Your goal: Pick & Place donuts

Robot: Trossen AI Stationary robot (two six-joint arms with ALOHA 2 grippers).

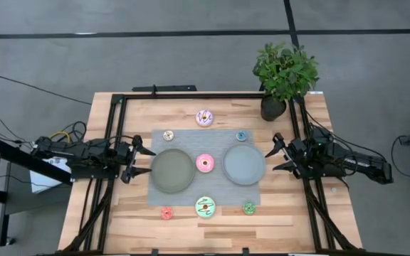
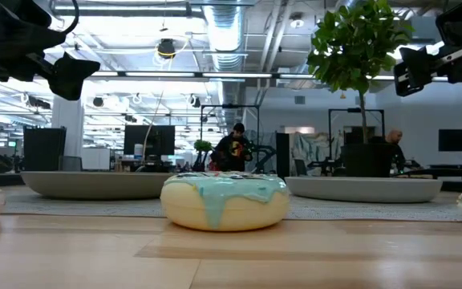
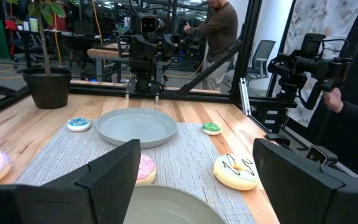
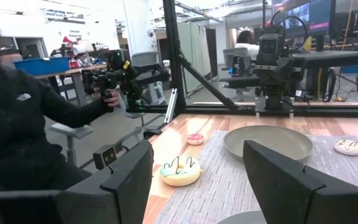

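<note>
Waiting with fingers spread and empty, the left gripper [image 1: 146, 160] hangs beside the left grey plate [image 1: 172, 171], and the right gripper [image 1: 275, 154] does the same by the right grey plate [image 1: 244, 165]. No donut sits on a plate yet. The pink donut [image 1: 205, 163] lies between both plates; the mint-green donut [image 1: 206, 207] lies at the mat's [image 1: 191, 139] near edge.

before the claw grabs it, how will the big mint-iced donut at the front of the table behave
The large cream toy ring donut with mint-green icing lies flat on the bare wood, so it probably won't roll or tip. Its glossy moulded surface suggests it is stiff and maybe a little slippery. As a toy it is likely light, so a push should slide it.
</note>
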